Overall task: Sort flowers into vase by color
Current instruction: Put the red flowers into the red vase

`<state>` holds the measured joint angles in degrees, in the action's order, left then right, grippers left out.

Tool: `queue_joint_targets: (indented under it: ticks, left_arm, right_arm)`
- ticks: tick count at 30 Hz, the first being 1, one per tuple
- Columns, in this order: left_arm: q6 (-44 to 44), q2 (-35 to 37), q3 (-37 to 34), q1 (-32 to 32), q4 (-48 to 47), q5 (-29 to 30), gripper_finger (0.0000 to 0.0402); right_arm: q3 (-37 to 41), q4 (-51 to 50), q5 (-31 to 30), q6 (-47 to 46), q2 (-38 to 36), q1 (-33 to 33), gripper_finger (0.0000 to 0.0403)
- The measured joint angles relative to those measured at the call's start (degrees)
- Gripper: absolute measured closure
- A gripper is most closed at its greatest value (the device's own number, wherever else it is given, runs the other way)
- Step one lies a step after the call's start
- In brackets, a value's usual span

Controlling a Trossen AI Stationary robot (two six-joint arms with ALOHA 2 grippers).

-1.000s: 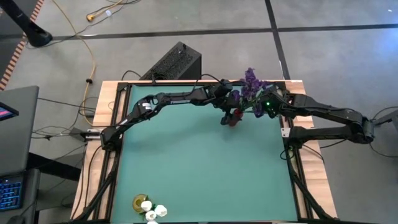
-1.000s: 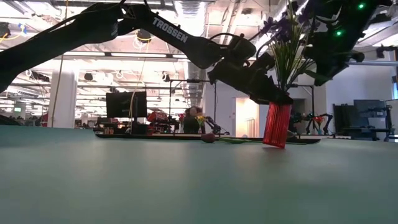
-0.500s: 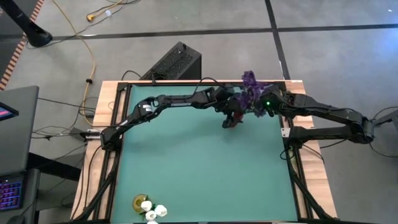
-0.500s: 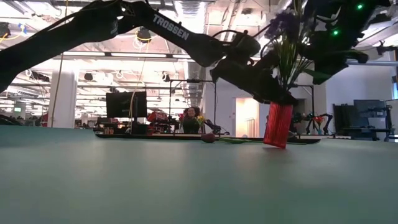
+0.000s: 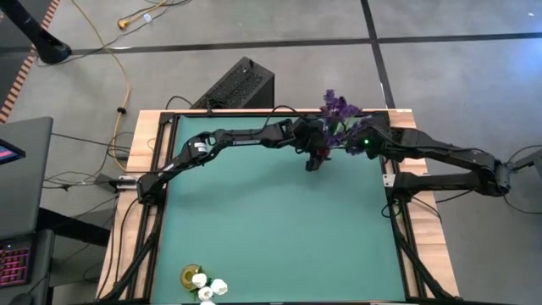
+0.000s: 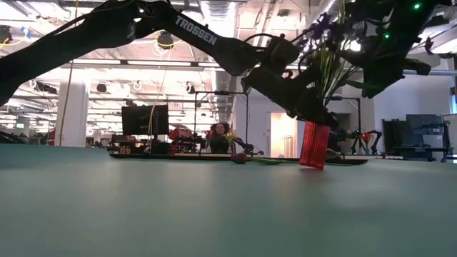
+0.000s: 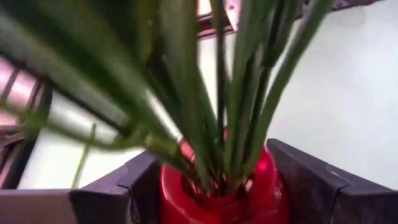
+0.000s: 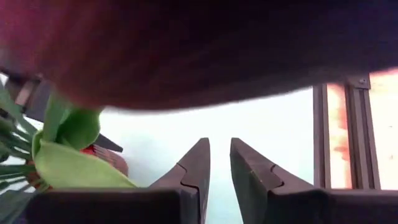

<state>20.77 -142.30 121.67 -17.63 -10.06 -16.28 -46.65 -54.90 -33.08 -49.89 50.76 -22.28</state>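
Since the earlier frames, the red vase has been shifted slightly toward the far edge of the table, and it is now seen tilted in the low view, its base lifted on one side. The purple sprigs have swung a little toward the left arm's side above it.

The vase is gripped by the left gripper: in the left wrist view its two dark fingers are set against either side of the glossy red neck. The jaws are held fairly wide by the vase between them.

The flowers standing in the vase are shown as a tight bundle of thin green stems rising from the red mouth, with long narrow leaves fanning outward. Bushy purple heads are carried at the top of the bundle, near the far edge of the table and toward its right side.

The right gripper is held just beside the sprigs, above the vase. Its fingers are set narrowly apart, with nothing seen between them; green leaves lie close beside it.

White tulip heads are gathered with a yellowish vase at the near edge, toward the near-left corner. A dark red bud with a green stem lies flat on the table near the far edge.
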Motion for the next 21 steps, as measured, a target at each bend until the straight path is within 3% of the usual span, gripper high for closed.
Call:
queue_joint_targets:
  ticks: [13,21]
  left_arm:
    - [2.36,0.00,0.00,-0.17,-2.03,-0.43,0.0157]
    - [1.71,0.00,0.00,-0.37,-1.78,-1.26,0.0157]
  right_arm:
    - [0.02,0.33,-3.21,-0.99,-10.13,0.00,0.0311]
    - [0.02,7.79,-4.79,5.82,-17.26,0.06,0.0311]
